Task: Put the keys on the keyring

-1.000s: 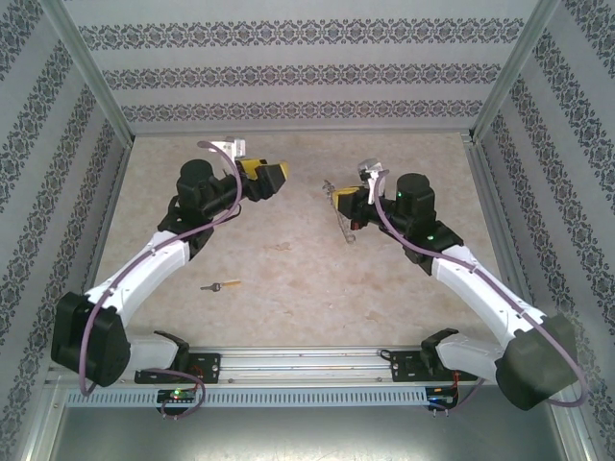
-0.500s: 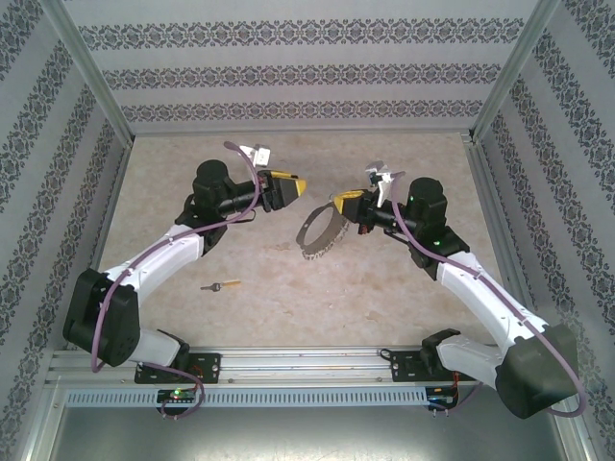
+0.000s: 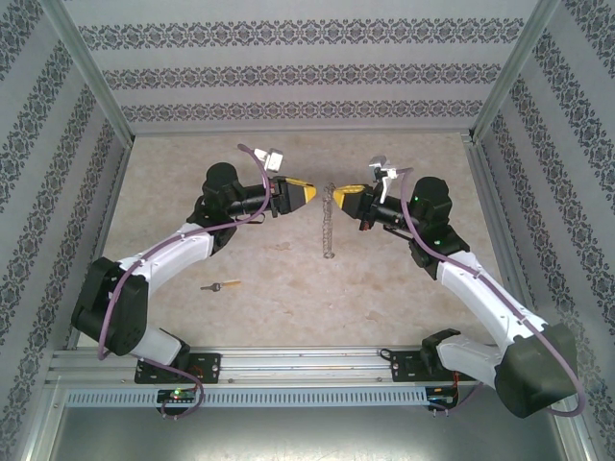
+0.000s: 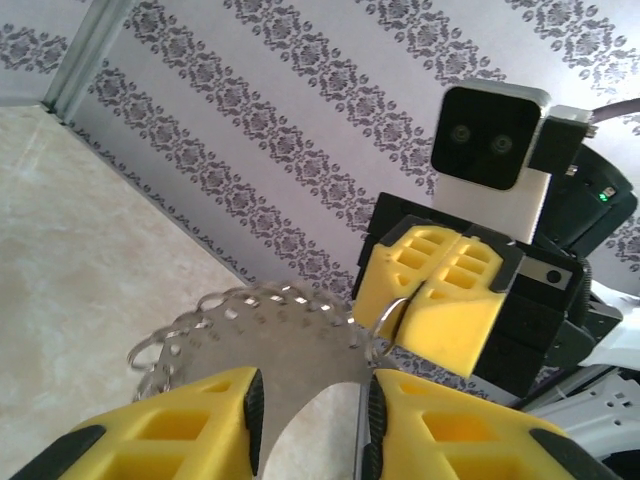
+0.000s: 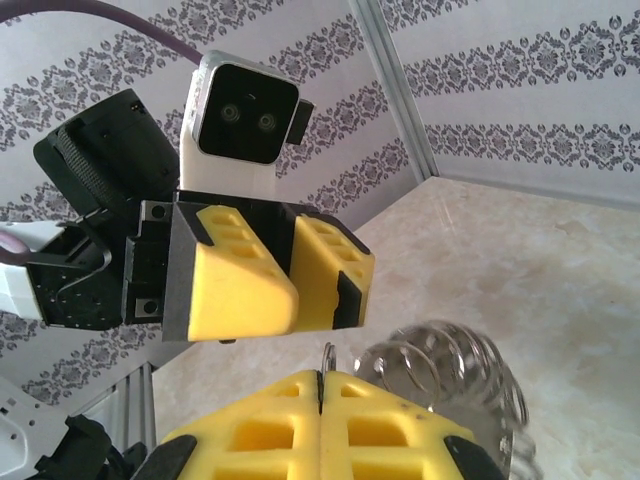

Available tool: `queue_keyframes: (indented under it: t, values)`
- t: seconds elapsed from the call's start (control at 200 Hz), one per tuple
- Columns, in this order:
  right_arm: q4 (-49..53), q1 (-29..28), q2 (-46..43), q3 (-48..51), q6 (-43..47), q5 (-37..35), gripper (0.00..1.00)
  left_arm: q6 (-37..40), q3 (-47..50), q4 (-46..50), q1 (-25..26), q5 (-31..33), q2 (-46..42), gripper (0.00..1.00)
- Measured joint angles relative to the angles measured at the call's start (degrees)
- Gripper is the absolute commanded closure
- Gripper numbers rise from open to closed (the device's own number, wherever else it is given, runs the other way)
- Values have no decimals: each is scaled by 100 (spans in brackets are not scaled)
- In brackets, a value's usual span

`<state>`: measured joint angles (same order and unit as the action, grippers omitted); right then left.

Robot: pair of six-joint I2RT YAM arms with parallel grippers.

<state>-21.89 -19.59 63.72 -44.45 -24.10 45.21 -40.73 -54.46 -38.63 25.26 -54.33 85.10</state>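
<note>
The right fingers [image 5: 280, 395] are pressed shut on the ring [image 3: 329, 229] and hold it up off the worktop [image 3: 288, 317]. The left fingers [image 4: 215, 390] face the ring, partly apart, with its rim just beyond their tips; they do not touch it. The key [image 3: 227, 285] lies on the worktop, well apart from the ring, on the left arm's side.

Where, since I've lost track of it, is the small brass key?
Top view: the small brass-gold, dark-headed key lies on the beige tabletop, left of centre, beside the left arm.
</note>
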Motion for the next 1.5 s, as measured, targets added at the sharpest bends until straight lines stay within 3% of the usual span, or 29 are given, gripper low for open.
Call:
queue_keyframes:
  t: [0.989,1.499]
  values:
    - [-455,-15,247,0,-321,142,100,-442,-203,-710,260,-144,358,65]
    - [-501,-15,321,0,-323,142,100,-479,-225,-728,319,-140,411,77]
